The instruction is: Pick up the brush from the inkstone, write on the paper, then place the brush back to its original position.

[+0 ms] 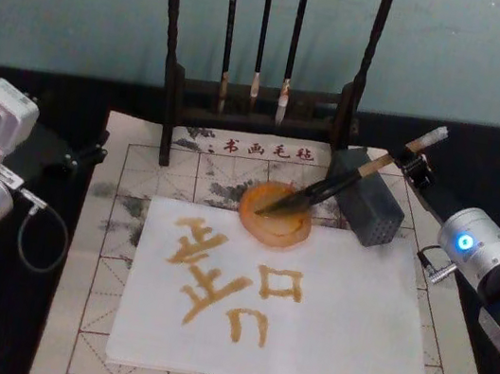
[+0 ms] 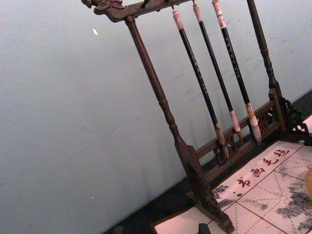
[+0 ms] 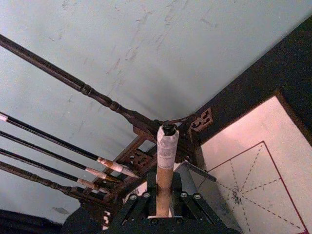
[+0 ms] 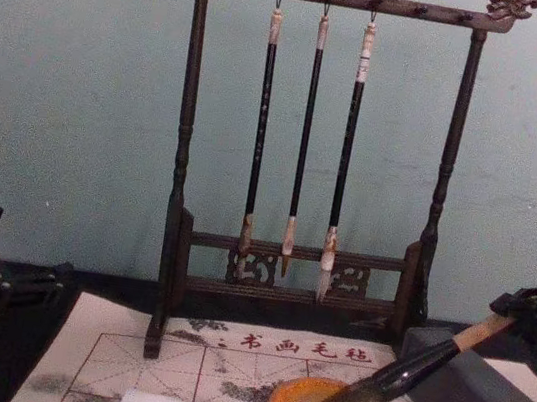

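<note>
— The brush (image 1: 326, 188) sits right of centre in the head view. Its bristles are down in the inkstone (image 1: 270, 239) and its handle slants toward the upper right, over the grey block (image 1: 376, 208).

— The right gripper (image 1: 415, 164) is clamped on the handle near the taped end. If it drags sideways, I reckon the tip could shove that shallow dish, or the handle could knock the block.

— And a hasty lift might drip on the paper (image 1: 351, 329) below. The left gripper (image 1: 93, 151) is parked at the left edge, and it's open.
</note>
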`<state>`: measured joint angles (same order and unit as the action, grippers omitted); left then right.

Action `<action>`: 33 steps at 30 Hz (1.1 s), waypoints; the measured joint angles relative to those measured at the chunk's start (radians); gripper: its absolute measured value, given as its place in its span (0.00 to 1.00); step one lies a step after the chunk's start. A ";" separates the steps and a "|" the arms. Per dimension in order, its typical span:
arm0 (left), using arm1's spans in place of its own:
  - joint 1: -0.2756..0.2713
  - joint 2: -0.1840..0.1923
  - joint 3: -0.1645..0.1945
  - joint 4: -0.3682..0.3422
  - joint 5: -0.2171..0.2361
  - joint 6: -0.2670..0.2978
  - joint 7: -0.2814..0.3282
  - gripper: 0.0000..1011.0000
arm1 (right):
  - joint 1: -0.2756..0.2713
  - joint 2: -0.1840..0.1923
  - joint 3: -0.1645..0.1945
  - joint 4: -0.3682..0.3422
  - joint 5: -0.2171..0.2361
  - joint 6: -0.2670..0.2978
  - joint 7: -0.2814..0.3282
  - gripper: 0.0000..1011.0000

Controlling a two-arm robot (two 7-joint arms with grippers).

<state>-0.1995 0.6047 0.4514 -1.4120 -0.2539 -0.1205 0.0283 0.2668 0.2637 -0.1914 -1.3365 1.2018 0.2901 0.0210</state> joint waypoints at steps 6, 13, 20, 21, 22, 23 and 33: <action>0.000 0.000 0.000 0.000 0.000 0.000 0.000 0.99 | 0.000 0.000 0.000 0.000 0.000 0.000 0.000 0.18; 0.000 0.000 0.000 0.000 0.000 0.000 0.000 0.99 | 0.000 0.000 0.000 0.000 0.000 0.000 0.000 0.18; 0.000 0.000 0.000 0.000 0.000 0.000 0.000 0.99 | 0.000 0.000 0.000 0.000 0.000 0.000 0.000 0.18; 0.000 0.000 0.000 0.000 0.000 0.000 0.000 0.99 | 0.000 0.000 0.000 0.000 0.000 0.000 0.000 0.18; 0.000 0.000 0.000 0.000 0.000 0.000 0.000 0.99 | 0.000 0.000 0.000 0.000 0.000 0.000 0.000 0.18; 0.000 0.000 0.000 0.000 0.000 0.000 0.000 0.99 | 0.000 0.001 -0.002 0.000 0.000 -0.001 0.000 0.18; 0.000 0.000 0.000 0.000 0.000 0.000 0.000 0.99 | -0.002 0.028 -0.030 -0.026 0.005 -0.047 0.029 0.18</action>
<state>-0.1995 0.6047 0.4514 -1.4120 -0.2539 -0.1205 0.0283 0.2647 0.2922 -0.2210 -1.3629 1.2069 0.2435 0.0497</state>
